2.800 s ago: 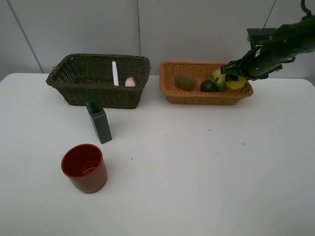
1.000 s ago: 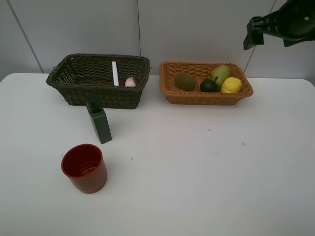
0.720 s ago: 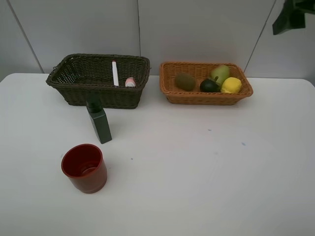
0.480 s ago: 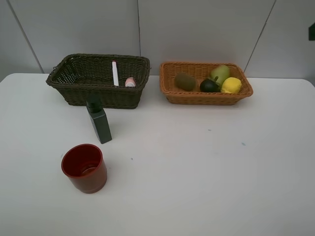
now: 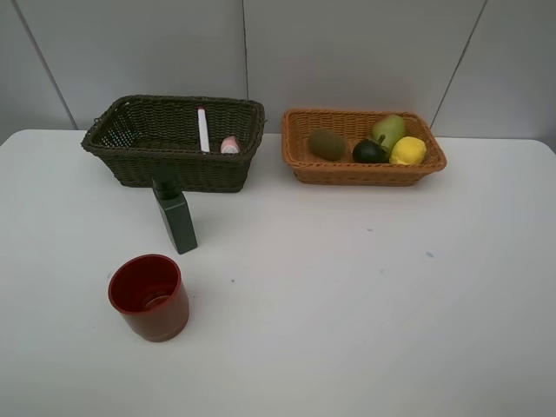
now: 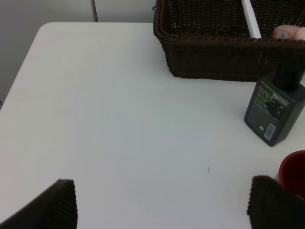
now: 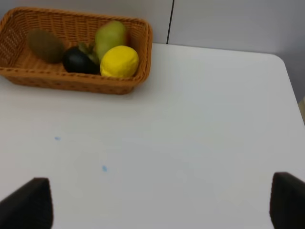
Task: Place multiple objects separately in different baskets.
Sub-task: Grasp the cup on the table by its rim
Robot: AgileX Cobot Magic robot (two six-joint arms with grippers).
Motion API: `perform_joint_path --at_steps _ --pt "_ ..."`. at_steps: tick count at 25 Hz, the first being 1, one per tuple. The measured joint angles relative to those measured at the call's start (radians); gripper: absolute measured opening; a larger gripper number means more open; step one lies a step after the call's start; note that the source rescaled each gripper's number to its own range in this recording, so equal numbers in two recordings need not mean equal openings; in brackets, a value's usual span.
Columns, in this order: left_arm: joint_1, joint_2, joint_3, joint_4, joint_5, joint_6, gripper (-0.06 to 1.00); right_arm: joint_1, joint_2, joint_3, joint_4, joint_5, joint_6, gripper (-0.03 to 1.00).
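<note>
The dark basket (image 5: 130, 169) holds the white marker (image 5: 202, 129) and the pink bottle (image 5: 229, 144). In front of it the dark green bottle (image 5: 176, 217) stands upright, and the red cup (image 5: 149, 295) sits nearer the front. The orange basket (image 5: 365, 172) holds the kiwi (image 5: 327, 143), mangosteen (image 5: 369, 151), pear (image 5: 388, 130) and lemon (image 5: 408, 150). Neither arm shows in the exterior view. My left gripper (image 6: 169, 205) is open and empty over bare table, short of the green bottle (image 6: 275, 107). My right gripper (image 7: 157, 202) is open and empty, well back from the orange basket (image 7: 76, 81).
The white table (image 5: 347, 304) runs from the baskets to the front edge. A grey panelled wall (image 5: 347, 52) stands close behind the baskets. The table's left edge (image 6: 19, 81) shows in the left wrist view.
The right arm has pulled up and away from the orange basket and left the exterior view at the upper right. The lemon stays in the basket. Nothing else moved.
</note>
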Motion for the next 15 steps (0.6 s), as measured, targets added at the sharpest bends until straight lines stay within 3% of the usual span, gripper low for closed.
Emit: perform_joint_path --at_steps 7,15 --pt "0.000 0.000 0.000 0.000 0.000 0.000 0.93 0.018 -0.164 0.024 0.042 0.131 -0.001 1.00" --pt "0.000 0.000 0.000 0.000 0.000 0.000 0.93 0.018 -0.285 0.138 0.095 0.130 -0.024 1.00"
